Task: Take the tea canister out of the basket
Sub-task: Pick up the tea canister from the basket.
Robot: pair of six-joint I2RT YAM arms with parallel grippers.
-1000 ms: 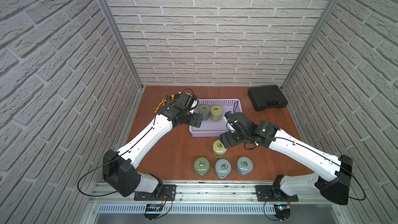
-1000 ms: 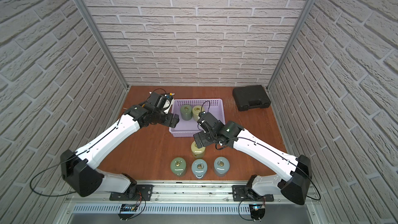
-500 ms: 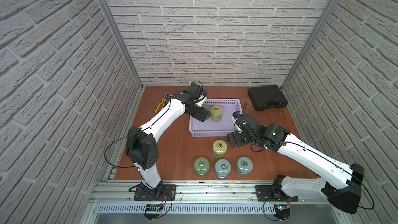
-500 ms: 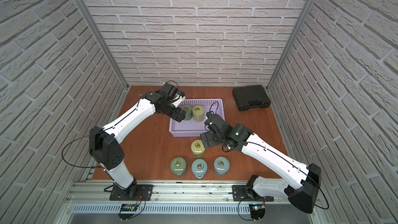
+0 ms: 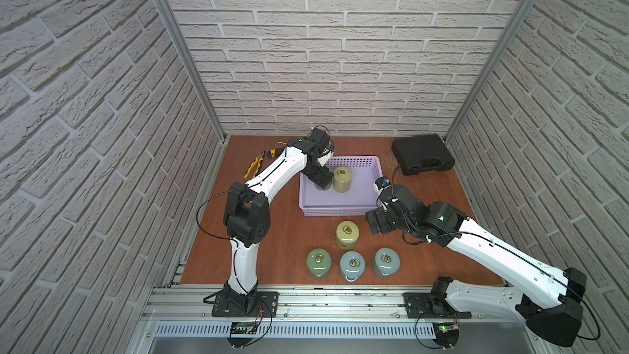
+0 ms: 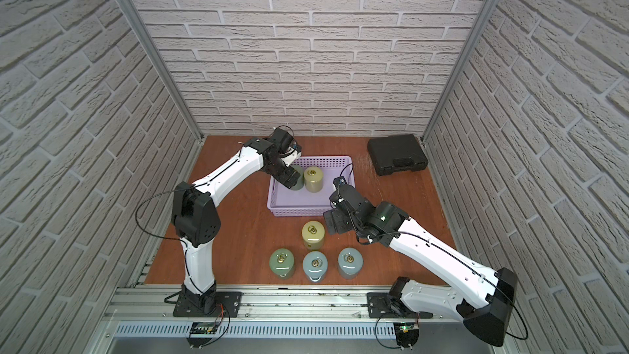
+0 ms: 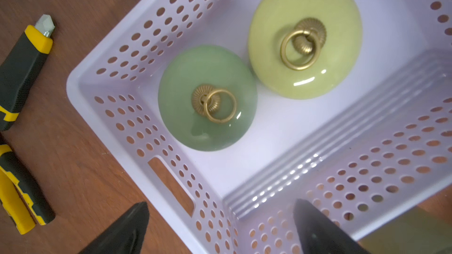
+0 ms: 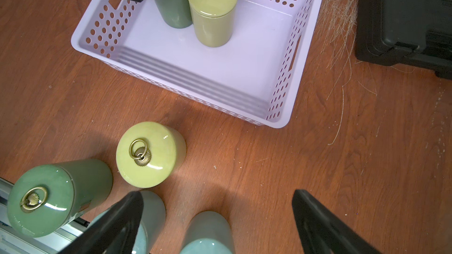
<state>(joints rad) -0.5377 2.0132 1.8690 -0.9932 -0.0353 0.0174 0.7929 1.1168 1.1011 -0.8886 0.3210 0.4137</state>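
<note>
Over the basket (image 7: 293, 130) | left end effector (image 7: 220, 202): spread wide, holding nothing

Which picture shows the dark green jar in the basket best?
The left wrist view: the green canister shows its whole lid and ring. In both top views the left gripper covers most of it. The right wrist view shows its side, top cropped.

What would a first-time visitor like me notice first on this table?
Likely the lavender basket mid-table, holding a green canister and a yellow-green canister side by side, with the left fingers open above it. Then four more standing on the wood in front: a second yellow-green canister, a second green canister and two pale blue canisters.
</note>
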